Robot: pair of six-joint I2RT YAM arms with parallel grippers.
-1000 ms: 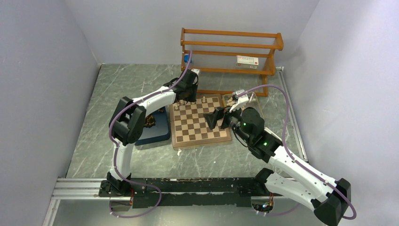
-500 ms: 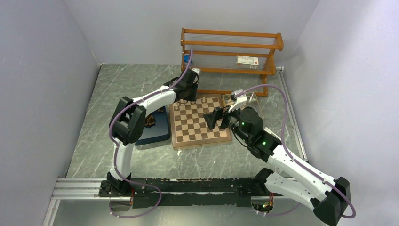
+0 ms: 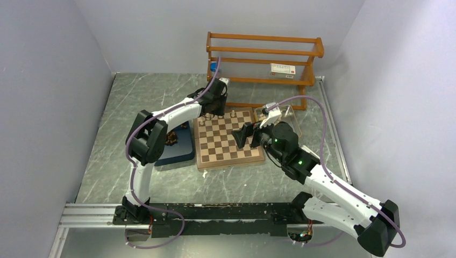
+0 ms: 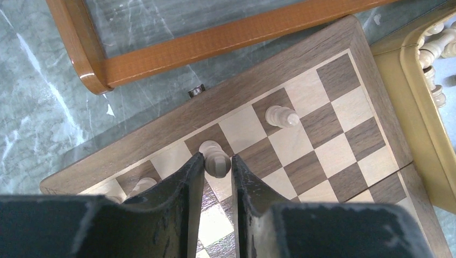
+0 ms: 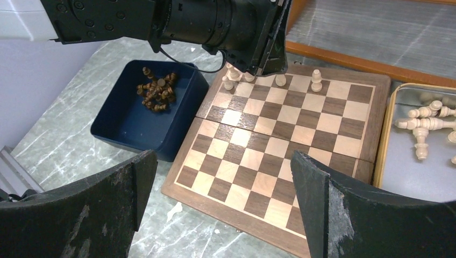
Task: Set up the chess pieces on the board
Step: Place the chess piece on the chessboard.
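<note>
Left jaws stood narrowly about a cream piece (image 4: 216, 160) upright on a far-row square of the board (image 3: 215, 151); whether they pinched it or merely flanked it could not be told. The right jaws were spread wide and empty, hanging over the board's right half. Chess pieces on the board: a few cream ones only, all but one along the far row, including one (image 4: 282, 116) with one square between it and the flanked piece. Other cream pieces (image 5: 425, 126) lay in the tan tray (image 5: 383, 140) just beside the board. Dark pieces (image 5: 156, 88) lay heaped in the blue tray (image 5: 129, 134) on the bench (image 3: 134, 107). Judged early; most of the placing was left.
</note>
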